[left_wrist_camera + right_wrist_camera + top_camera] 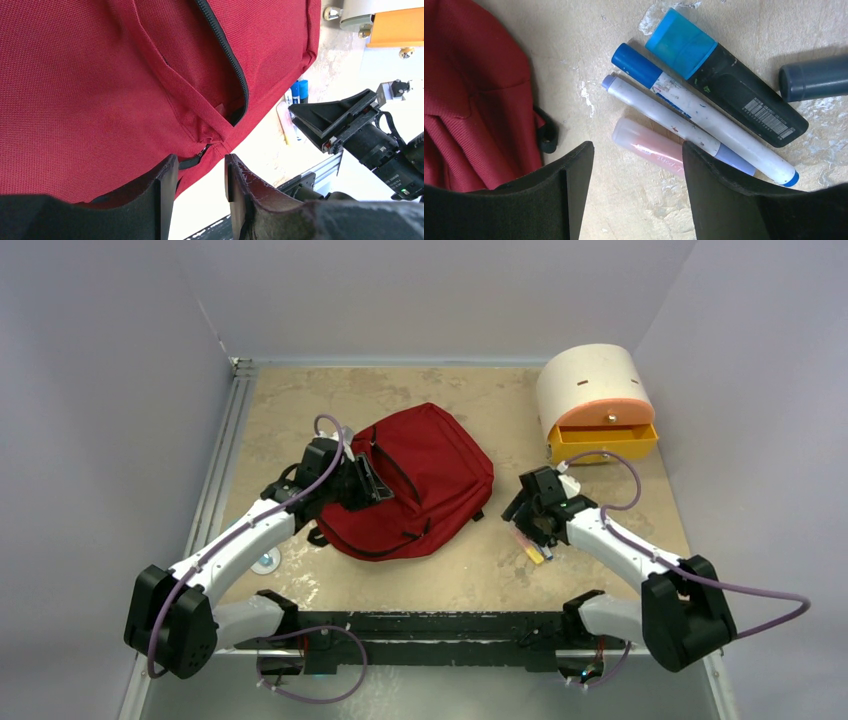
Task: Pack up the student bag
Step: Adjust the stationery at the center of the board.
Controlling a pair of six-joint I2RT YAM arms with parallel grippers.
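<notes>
The student bag (425, 480), a dark red backpack with black zippers, lies flat in the middle of the table. My left gripper (365, 485) is at the bag's left side. In the left wrist view the bag (125, 75) fills the left and upper middle of the frame. There my left gripper (200, 167) is open, with a black zipper pull (192, 161) just beyond its left finger and nothing between the jaws. My right gripper (636, 150) is open and empty above the table, right of the bag (469, 100). A pink pen (654, 148) runs under its right finger.
Beside the pink pen lie a lilac-capped white marker (664, 117), a blue-capped marker (704, 117), a black highlighter with a blue cap (724, 85) and a dark marker (814, 77). A cream-and-orange drawer box (595, 400) stands at the back right. A small round disc (265, 562) lies near the left arm.
</notes>
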